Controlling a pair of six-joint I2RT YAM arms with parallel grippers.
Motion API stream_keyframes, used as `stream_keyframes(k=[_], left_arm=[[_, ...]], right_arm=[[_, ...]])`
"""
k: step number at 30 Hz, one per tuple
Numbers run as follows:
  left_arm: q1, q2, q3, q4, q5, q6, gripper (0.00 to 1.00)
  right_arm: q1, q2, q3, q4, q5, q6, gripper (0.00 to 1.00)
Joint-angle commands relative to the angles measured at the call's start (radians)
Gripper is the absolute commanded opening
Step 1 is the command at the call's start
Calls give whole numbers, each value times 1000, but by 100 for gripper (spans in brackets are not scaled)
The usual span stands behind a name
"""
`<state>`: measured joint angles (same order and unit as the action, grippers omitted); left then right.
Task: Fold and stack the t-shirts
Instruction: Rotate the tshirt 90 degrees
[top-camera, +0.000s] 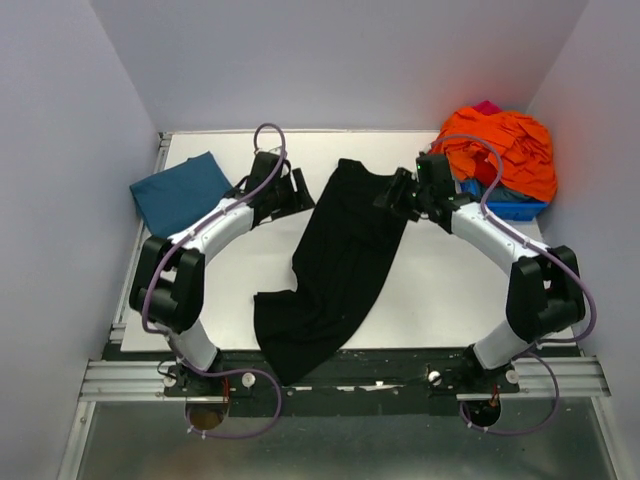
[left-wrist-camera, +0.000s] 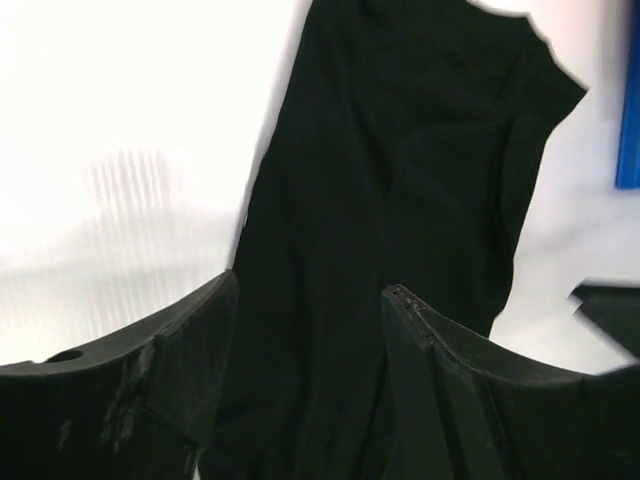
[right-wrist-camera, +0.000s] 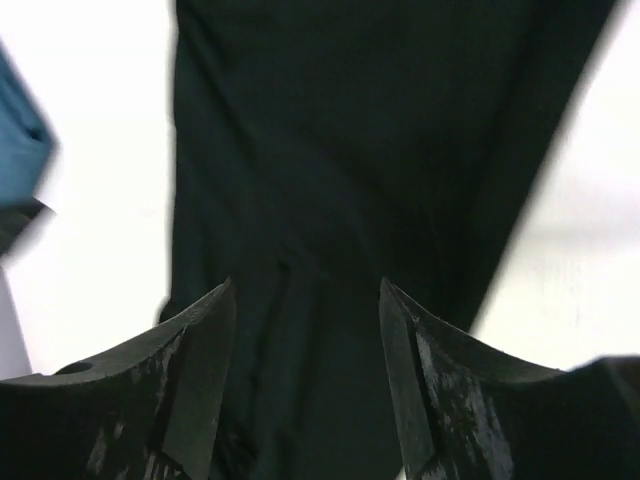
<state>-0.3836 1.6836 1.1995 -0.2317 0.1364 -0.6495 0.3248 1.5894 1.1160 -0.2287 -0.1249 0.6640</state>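
Observation:
A black t-shirt (top-camera: 340, 250) lies in a long crumpled strip running diagonally down the table's middle, and its near end hangs over the front edge. No floral print shows. A teal-blue t-shirt (top-camera: 180, 192) lies folded at the far left. My left gripper (top-camera: 298, 190) hovers at the black shirt's upper left edge, and my right gripper (top-camera: 392, 196) at its upper right edge. Through the left wrist camera, the left gripper (left-wrist-camera: 312, 285) stands open over the black cloth (left-wrist-camera: 400, 150). The right gripper (right-wrist-camera: 306, 285) is open too, with the black cloth (right-wrist-camera: 350, 150) below and nothing pinched.
A heap of orange cloth (top-camera: 505, 145) covers a blue bin (top-camera: 512, 207) at the back right, close behind my right arm. White walls enclose the table on three sides. The bin's edge (left-wrist-camera: 630, 120) shows in the left wrist view and the teal shirt (right-wrist-camera: 20, 150) in the right.

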Motion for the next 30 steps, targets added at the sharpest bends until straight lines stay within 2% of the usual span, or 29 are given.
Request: stream_keyframes(k=[1, 5, 9, 23, 28, 30], left_arm=[[31, 135, 124, 43, 81, 44, 70], [45, 235, 161, 60, 138, 27, 66], [45, 304, 210, 34, 155, 28, 66], [45, 444, 270, 12, 216, 4, 56], [45, 498, 310, 29, 247, -10, 37], [46, 528, 343, 28, 253, -19, 19]], right_arm=[[-67, -100, -145, 34, -4, 29, 68], [-101, -68, -188, 31, -56, 34, 74], [-115, 0, -186, 37, -84, 40, 74], [-138, 171, -142, 54, -148, 62, 66], [-138, 234, -85, 37, -163, 55, 61], [-138, 254, -53, 22, -153, 57, 53]])
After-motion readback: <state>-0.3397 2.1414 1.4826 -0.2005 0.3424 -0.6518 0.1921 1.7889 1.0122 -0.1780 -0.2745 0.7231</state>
